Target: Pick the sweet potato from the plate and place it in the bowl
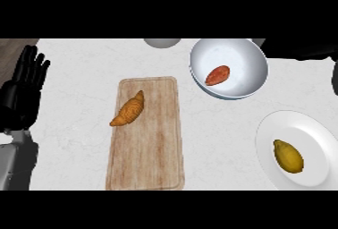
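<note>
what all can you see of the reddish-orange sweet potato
The reddish-orange sweet potato is a small, whole, oblong tuber with tapered ends and smooth skin. It lies on its side, slanting from lower left to upper right, inside the round white bowl, slightly left of its middle. Only the bowl touches it.

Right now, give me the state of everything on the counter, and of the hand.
sweet potato: lying in the bowl.
bowl: upright, holding the sweet potato.
plate: holds only a lemon.
croissant: lying on the cutting board.
left hand: open, resting at the left edge, fingers up.
</note>
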Controlling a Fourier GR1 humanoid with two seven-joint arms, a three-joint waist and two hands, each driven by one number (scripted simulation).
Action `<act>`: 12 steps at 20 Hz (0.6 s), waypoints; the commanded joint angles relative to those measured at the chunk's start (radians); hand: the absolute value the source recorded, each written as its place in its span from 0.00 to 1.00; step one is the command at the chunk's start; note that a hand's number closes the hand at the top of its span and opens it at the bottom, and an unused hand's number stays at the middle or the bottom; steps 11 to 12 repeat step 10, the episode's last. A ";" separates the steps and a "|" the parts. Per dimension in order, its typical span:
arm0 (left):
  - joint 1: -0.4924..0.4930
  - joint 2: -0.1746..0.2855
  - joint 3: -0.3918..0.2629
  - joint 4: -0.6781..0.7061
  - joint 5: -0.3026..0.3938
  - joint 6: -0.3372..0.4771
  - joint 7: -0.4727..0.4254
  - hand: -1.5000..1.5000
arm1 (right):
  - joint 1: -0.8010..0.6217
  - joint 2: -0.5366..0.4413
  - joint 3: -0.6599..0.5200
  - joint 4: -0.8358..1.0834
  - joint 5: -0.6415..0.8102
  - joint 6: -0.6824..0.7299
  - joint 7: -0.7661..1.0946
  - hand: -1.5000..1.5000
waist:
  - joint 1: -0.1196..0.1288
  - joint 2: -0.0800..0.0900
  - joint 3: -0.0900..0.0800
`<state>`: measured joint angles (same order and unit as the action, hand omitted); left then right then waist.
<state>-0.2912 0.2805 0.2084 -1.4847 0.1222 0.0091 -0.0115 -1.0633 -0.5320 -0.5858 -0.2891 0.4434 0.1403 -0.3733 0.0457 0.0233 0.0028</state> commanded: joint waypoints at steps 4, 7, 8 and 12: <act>-0.038 0.004 0.006 0.041 0.005 -0.011 -0.020 0.50 | 0.073 -0.157 -0.073 0.070 -0.060 0.123 -0.105 0.00 | 0.009 0.014 0.002; 0.000 0.008 0.013 -0.006 0.014 -0.012 -0.005 0.50 | 0.100 -0.251 -0.084 0.090 -0.071 0.239 -0.120 0.00 | 0.018 0.008 0.003; 0.017 0.002 0.002 -0.025 0.011 -0.017 -0.013 0.50 | 0.130 -0.273 -0.104 0.094 -0.085 0.231 -0.141 0.00 | 0.027 0.013 0.005; -0.046 0.005 -0.006 -0.001 0.000 0.000 0.025 0.50 | 0.164 -0.248 -0.091 0.102 -0.077 0.259 -0.199 0.00 | 0.013 0.012 0.005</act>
